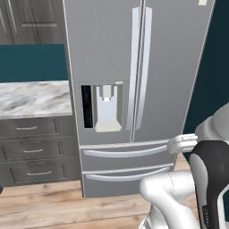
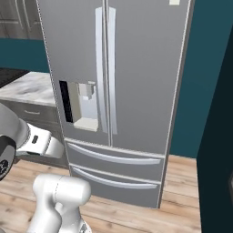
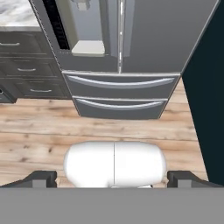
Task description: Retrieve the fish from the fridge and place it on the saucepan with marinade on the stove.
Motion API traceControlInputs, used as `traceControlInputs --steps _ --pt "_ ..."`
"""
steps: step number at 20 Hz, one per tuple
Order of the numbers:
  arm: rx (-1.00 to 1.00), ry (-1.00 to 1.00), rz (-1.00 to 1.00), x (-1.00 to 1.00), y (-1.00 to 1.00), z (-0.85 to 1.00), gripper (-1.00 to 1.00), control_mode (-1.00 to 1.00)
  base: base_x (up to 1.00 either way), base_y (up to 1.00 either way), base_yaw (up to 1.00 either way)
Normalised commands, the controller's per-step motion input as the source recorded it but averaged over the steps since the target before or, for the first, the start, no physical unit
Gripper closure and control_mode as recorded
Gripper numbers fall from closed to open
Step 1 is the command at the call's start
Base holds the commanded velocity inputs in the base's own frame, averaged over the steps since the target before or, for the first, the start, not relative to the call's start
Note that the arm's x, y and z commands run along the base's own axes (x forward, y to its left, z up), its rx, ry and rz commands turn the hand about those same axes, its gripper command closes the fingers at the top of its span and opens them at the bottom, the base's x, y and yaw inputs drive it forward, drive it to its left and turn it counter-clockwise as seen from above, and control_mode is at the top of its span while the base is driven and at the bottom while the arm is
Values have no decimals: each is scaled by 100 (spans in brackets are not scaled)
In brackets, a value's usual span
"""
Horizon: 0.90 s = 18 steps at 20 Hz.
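The fridge (image 1: 170,67) (image 2: 145,68) stands straight ahead, silver-grey, with both upper doors and both lower drawers (image 3: 120,83) closed. Its long vertical handles (image 1: 139,67) meet at the centre seam, and a water dispenser (image 1: 102,107) sits in the left door. The fish is hidden behind the closed doors. The saucepan is out of view. My gripper (image 3: 113,179) is open and empty, its two dark fingertips (image 3: 43,178) wide apart, held low and well short of the fridge, facing its drawers and the floor. The arm is folded close to the base.
A marble counter (image 1: 33,98) over grey cabinet drawers (image 1: 33,152) runs left of the fridge. At its far end is a black surface (image 2: 8,76); I cannot tell whether it is the stove. A dark panel (image 2: 218,136) stands on the right. Wooden floor (image 3: 131,127) lies between.
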Motion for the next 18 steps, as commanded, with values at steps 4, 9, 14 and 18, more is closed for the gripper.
traceControlInputs --steps 4,9,14,18 --pt "0 0 0 0 0 0 -100 100 22 -22 0" --pt "0 0 0 0 0 0 -100 100 34 -15 0" --pt "0 0 0 0 0 0 -100 100 35 -8 0" --pt "0 0 0 0 0 0 -100 100 25 -11 0"
